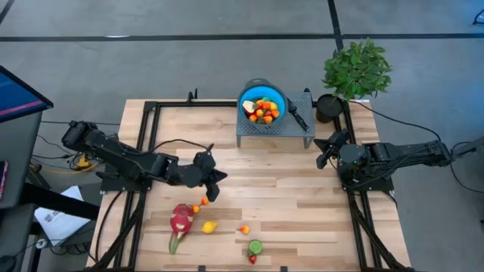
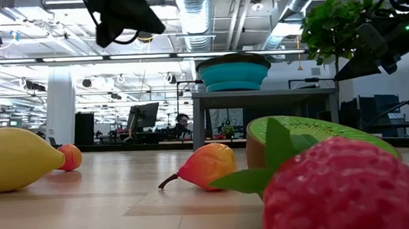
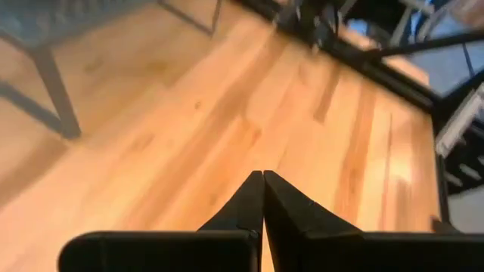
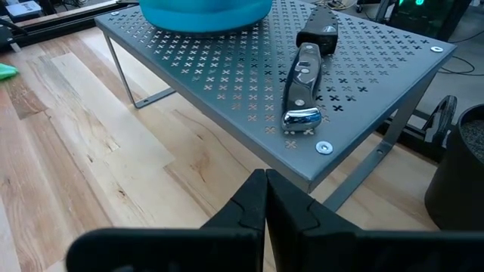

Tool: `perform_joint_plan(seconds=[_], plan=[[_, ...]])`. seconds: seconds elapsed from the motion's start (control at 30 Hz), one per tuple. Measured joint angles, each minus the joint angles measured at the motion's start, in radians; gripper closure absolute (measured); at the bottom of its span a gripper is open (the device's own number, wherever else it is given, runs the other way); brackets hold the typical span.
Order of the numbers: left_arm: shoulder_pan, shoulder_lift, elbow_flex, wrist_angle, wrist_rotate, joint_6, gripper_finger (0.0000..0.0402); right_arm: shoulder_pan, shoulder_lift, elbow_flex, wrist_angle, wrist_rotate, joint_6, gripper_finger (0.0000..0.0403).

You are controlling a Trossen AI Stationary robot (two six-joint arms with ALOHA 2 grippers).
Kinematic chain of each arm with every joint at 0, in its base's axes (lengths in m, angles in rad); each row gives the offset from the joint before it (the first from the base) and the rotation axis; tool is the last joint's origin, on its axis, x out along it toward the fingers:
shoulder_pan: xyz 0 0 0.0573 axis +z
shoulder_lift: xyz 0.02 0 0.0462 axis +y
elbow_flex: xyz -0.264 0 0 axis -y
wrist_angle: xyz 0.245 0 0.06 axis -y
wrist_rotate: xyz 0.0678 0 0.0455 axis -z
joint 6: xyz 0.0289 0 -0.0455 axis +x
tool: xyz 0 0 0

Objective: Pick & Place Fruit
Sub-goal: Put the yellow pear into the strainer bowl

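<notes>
Sitting loose on the table (image 1: pixel 302 204) are seven fruits – one dragon fruit (image 1: pixel 181 219), one lemon (image 1: pixel 209 226), three small orange ones, one kiwi half (image 1: pixel 255 246), one strawberry (image 1: pixel 252 259). At twelve o'clock: one bowl (image 1: pixel 262 98) holding a heap too crowded to count, one knife (image 1: pixel 296 113), one plant (image 1: pixel 357 69).

From my station I look down on a butcher-block table (image 1: pixel 302 204) on grey concrete floor (image 1: pixel 189 68) crossed by dark lines at twelve o'clock. Level across it, an open hall: white column (image 2: pixel 60 101), exposed ducts (image 2: pixel 199 20), ceiling strip lights, a dark monitor (image 2: pixel 143 118) behind.
</notes>
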State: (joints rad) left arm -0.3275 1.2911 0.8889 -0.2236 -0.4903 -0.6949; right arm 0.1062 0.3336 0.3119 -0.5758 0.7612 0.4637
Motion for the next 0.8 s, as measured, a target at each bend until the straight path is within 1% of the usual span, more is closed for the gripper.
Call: perform_joint_plan(seconds=[0.2, 0.33, 0.43, 0.57, 0.8], plan=[[0.0, 0.0, 0.019, -0.205, 0.149, -0.158, 0.0401, 0.0, 0.0, 0.0, 0.0, 0.0, 0.0, 0.0403], [-0.001, 0.032, 0.02, -0.353, 0.264, -0.278, 0.0401, 0.0, 0.0, 0.0, 0.0, 0.0, 0.0, 0.0403], [-0.001, 0.074, 0.02, -0.41, 0.372, -0.297, 0.0401, 0.0, 0.0, 0.0, 0.0, 0.0, 0.0, 0.0403], [-0.001, 0.12, 0.02, -0.416, 0.489, -0.298, 0.04, 0.0, 0.0, 0.0, 0.0, 0.0, 0.0, 0.0403], [-0.001, 0.132, 0.02, -0.414, 0.493, -0.234, 0.0396, 0.0, 0.0, 0.0, 0.0, 0.0, 0.0, 0.0403]])
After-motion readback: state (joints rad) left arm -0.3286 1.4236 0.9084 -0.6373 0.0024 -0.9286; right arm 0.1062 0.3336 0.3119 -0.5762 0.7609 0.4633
